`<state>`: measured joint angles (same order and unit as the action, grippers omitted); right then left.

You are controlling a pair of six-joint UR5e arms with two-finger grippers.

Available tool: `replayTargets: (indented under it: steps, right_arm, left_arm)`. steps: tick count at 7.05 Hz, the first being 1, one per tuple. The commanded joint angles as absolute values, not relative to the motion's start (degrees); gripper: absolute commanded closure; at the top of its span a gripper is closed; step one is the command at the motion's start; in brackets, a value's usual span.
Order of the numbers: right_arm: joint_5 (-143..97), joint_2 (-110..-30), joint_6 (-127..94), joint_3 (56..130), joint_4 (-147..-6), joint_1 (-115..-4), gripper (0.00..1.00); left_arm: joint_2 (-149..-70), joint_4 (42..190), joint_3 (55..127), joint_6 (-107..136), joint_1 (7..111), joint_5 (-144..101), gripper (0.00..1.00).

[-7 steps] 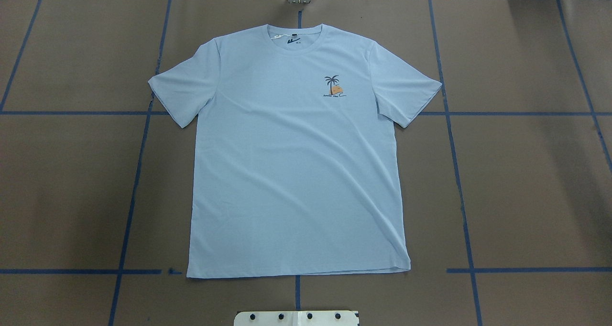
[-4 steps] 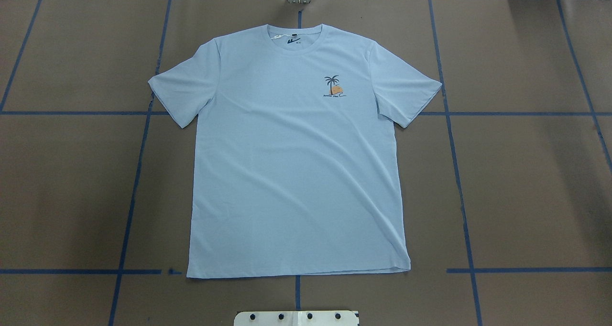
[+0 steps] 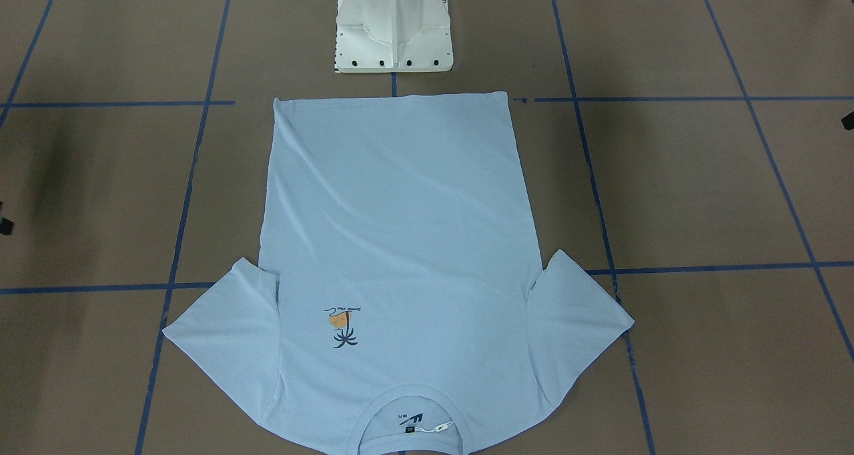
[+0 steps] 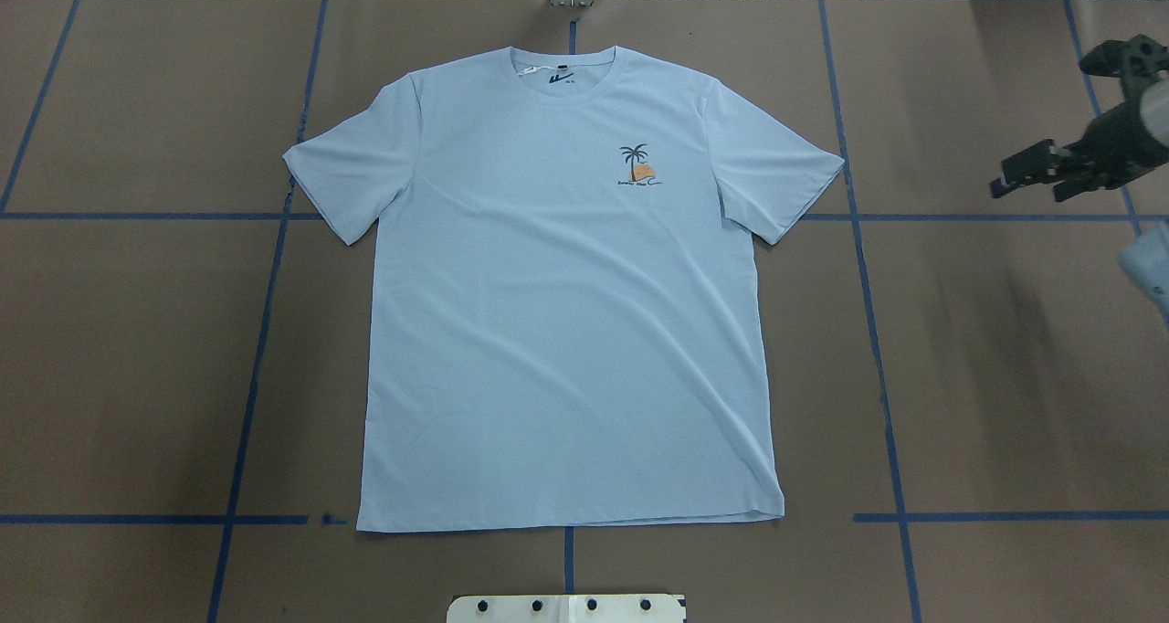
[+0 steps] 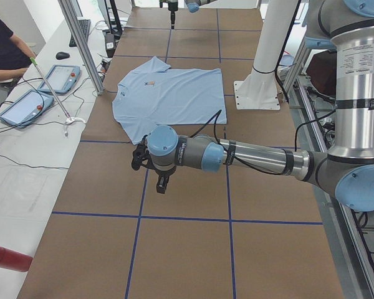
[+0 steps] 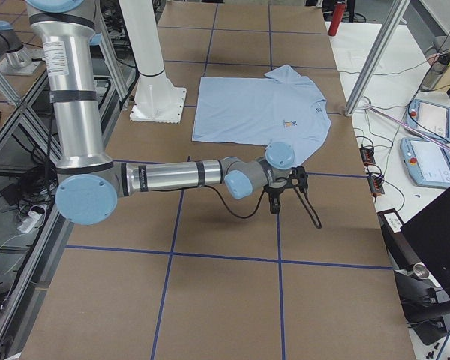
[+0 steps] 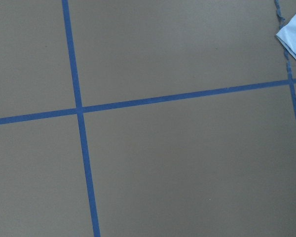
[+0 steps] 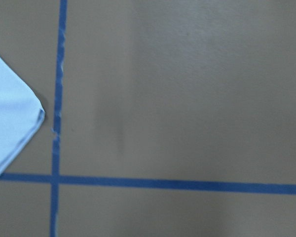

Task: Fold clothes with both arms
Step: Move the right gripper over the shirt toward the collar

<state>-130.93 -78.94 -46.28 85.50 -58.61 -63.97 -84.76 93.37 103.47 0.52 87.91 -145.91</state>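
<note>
The pale light-blue T-shirt [image 4: 566, 312] lies flat and face up on the brown table, collar at the far side, with the palm-tree print [image 4: 637, 166] on the chest. It also shows in the front view [image 3: 400, 228]. My right gripper [image 4: 1030, 191] hovers open and empty over bare table, to the right of the right sleeve [image 4: 776, 175]. Its wrist view shows only a sleeve corner [image 8: 10, 128]. My left gripper [image 5: 161, 185] hangs over bare table, away from the left sleeve [image 7: 295, 37]. I cannot tell if it is open or shut.
Blue tape lines [image 4: 877, 349] cross the brown table cover. The white pedestal base [image 3: 393, 35] stands at the hem side. A side bench with tablets [image 5: 25, 106], cables and a seated person lies beyond the collar side. A red bottle [image 5: 6, 257] lies there.
My right gripper has come into the overhead view from the right edge. The T-shirt has not moved.
</note>
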Motion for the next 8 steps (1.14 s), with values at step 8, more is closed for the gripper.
replayTargets:
  steps: [8]
  right_arm:
    - [-110.93, -64.19, -63.55, 71.12, -49.04, -51.15, 0.34]
  left_arm:
    - [-84.55, 93.69, 103.10, 0.44, 87.89, -145.99, 0.00]
